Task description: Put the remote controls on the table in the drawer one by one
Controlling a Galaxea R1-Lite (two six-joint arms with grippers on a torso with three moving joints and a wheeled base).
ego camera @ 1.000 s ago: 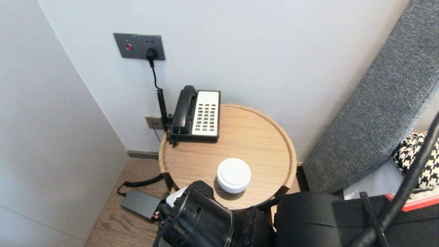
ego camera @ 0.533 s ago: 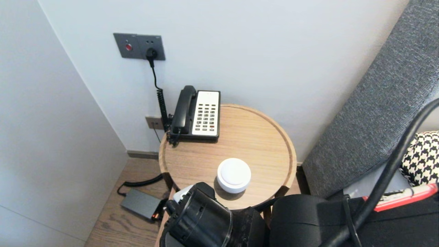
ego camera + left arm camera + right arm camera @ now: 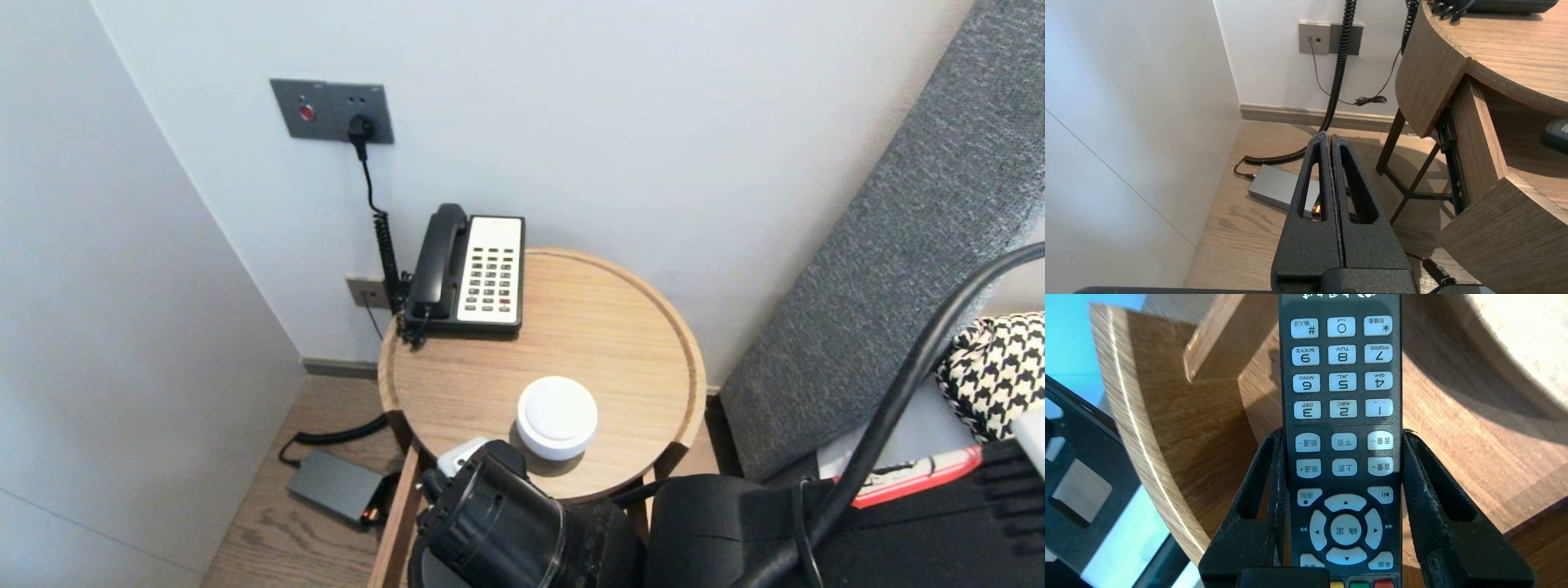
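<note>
The remote control is pinched by its long sides between the two fingers of the right hand, keys facing up. It is held over the inside of the pulled-out drawer. Whether it touches the drawer's floor cannot be told.

In the head view the right hand is hidden under the right arm, which is seen at six o'clock of the bench. The drawer's side is seen jutting out below the bench top at seven o'clock.

The left hand is parked with its fingers pressed together and nothing between them. It is hung low over the wooden floor beside the drawer, at about seven o'clock of the bench.

On the bench top, a white disc is found near the six o'clock edge. A telephone is set at eleven o'clock, close to the wall.

On the floor at eight o'clock a grey box is laid, well apart from the left hand. A coiled cable is run up the wall to a socket plate at eleven o'clock. A grey padded headboard is leaned at three o'clock.
</note>
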